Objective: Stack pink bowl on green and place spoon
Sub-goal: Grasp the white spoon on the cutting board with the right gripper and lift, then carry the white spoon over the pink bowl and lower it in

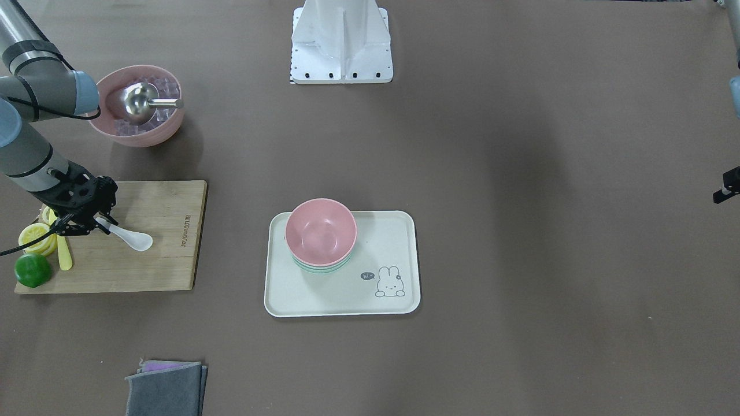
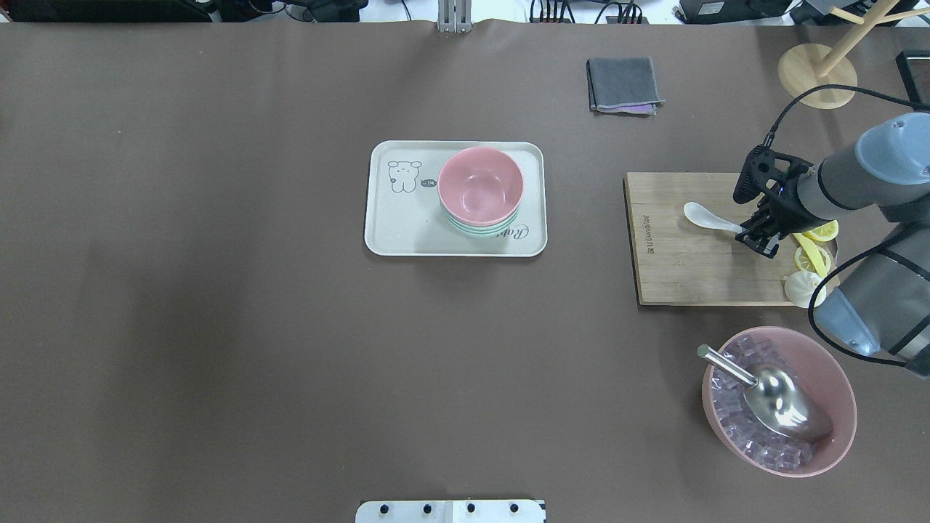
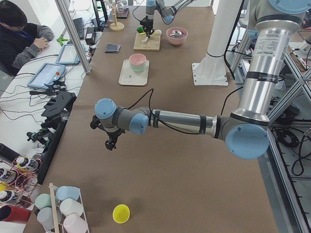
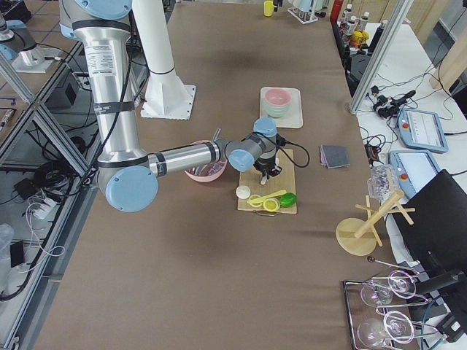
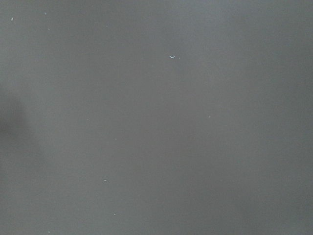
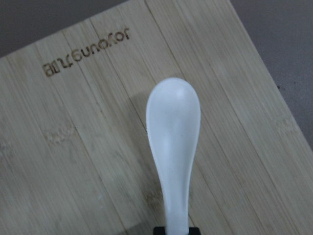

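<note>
Already pink bowl nested on green bowl, on tray. Right gripper low over board, wrist angled down, pinching spoon handle (scoop points trayward). Left gripper hovers over table; empty, finger opening unreadable.

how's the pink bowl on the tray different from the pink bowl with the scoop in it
The small pink bowl is empty; the large pink bowl holds clear ice cubes and a metal scoop. The small pink bowl is nested on a green bowl on the cream tray; the large pink bowl stands directly on the brown table. Both are round, pink and upright.
</note>
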`<state>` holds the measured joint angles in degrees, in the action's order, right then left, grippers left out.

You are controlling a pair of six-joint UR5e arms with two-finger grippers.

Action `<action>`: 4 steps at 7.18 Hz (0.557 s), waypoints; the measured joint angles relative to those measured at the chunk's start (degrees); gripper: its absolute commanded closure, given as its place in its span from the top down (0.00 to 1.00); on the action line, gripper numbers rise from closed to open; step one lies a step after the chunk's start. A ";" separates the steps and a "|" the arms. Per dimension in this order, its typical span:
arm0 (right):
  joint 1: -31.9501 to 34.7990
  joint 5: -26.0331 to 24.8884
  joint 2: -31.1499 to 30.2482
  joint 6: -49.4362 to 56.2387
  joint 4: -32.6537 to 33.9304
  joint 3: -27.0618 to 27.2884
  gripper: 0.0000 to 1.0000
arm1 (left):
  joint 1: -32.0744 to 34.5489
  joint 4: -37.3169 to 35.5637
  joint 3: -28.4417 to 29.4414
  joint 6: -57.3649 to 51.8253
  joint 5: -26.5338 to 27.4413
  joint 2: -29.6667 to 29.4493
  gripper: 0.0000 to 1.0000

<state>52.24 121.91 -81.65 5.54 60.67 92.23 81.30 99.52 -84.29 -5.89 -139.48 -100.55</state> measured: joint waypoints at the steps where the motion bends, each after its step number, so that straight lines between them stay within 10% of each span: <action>1: -0.02 2.09 2.07 -8.44 0.15 0.03 0.00 | -0.02 -0.02 0.00 0.02 0.00 0.00 0.99; 4: -2.95 5.01 13.84 -34.90 10.24 1.74 0.00 | -0.08 -0.11 0.02 0.09 0.00 -0.05 0.99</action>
<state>49.29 126.91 -67.81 -29.36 70.91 93.96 81.22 99.42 -84.27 -5.80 -139.48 -100.60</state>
